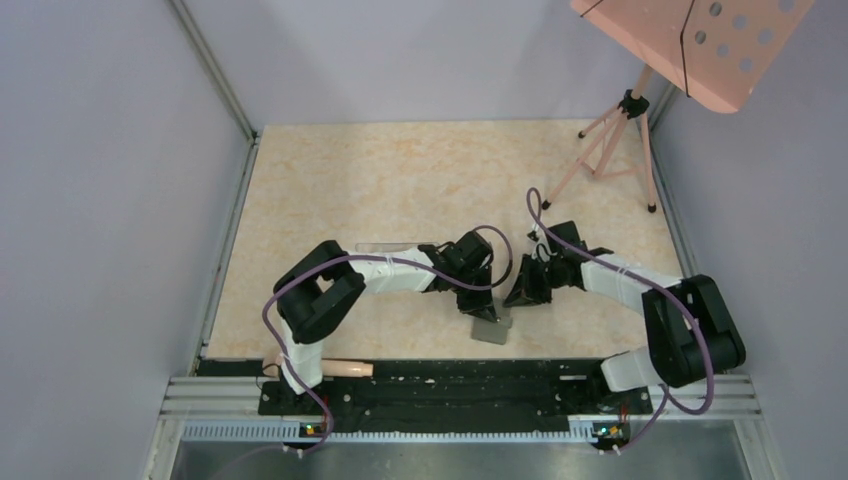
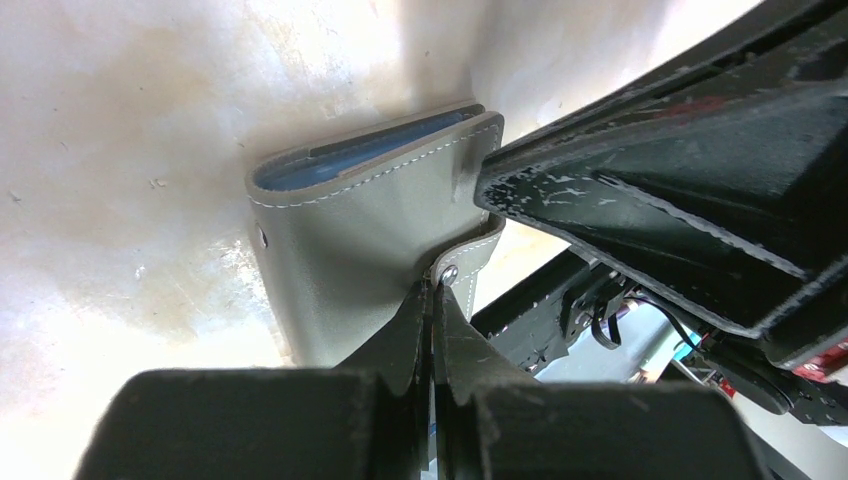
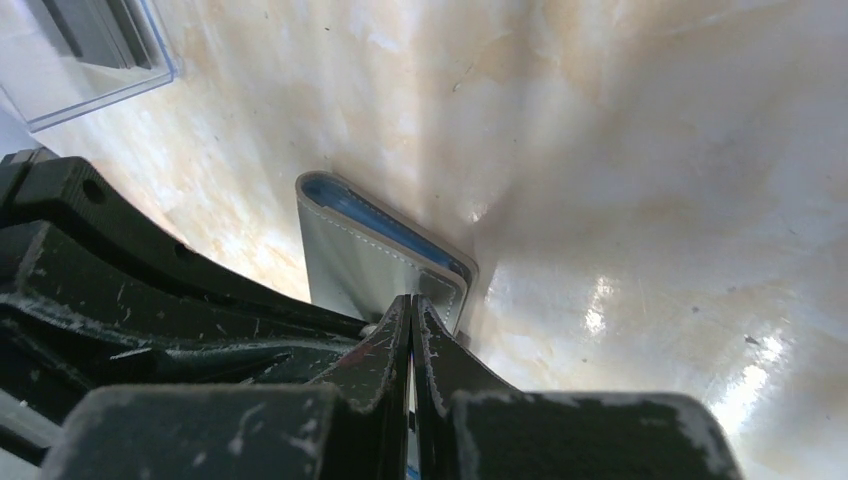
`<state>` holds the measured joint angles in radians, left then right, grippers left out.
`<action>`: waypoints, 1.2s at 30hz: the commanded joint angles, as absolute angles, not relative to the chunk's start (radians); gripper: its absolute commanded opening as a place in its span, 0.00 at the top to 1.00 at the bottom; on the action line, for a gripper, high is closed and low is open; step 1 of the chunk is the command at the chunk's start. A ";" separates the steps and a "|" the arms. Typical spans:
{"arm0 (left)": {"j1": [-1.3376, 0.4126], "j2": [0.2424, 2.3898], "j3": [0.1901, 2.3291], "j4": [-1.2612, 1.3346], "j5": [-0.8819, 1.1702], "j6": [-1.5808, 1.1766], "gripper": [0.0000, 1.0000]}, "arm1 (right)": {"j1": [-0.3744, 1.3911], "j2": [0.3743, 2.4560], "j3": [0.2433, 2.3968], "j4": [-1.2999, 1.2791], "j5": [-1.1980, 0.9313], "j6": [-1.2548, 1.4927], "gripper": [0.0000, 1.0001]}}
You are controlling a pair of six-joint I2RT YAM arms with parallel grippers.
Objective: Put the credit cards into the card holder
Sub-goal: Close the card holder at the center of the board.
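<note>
The gray card holder lies near the table's front middle, folded, with its blue-gray inside showing along one edge. My left gripper is shut, its tips pinching the holder's small side tab at the snap. My right gripper is shut too, its tips pressed against the holder's cover beside the stitched tab; I see nothing held between them. From above, the left gripper and right gripper meet over the holder. No black credit card shows plainly.
A clear plastic box lies behind the left arm, with dark flat shapes showing through it; it also shows in the top view. A pink tripod stands at the back right. Metal rails edge the table at front.
</note>
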<state>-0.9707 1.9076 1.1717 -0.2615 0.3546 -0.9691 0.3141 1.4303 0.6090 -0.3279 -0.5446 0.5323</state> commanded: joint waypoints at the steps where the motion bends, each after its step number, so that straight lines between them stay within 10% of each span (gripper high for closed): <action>1: -0.974 1.933 1.189 -0.308 0.351 -0.946 1.00 | 0.322 1.339 0.611 -0.361 -0.498 0.493 1.00; 36: -0.968 1.982 1.200 -0.364 0.346 -0.971 1.00 | 0.467 1.410 0.574 -0.362 -0.424 0.539 1.00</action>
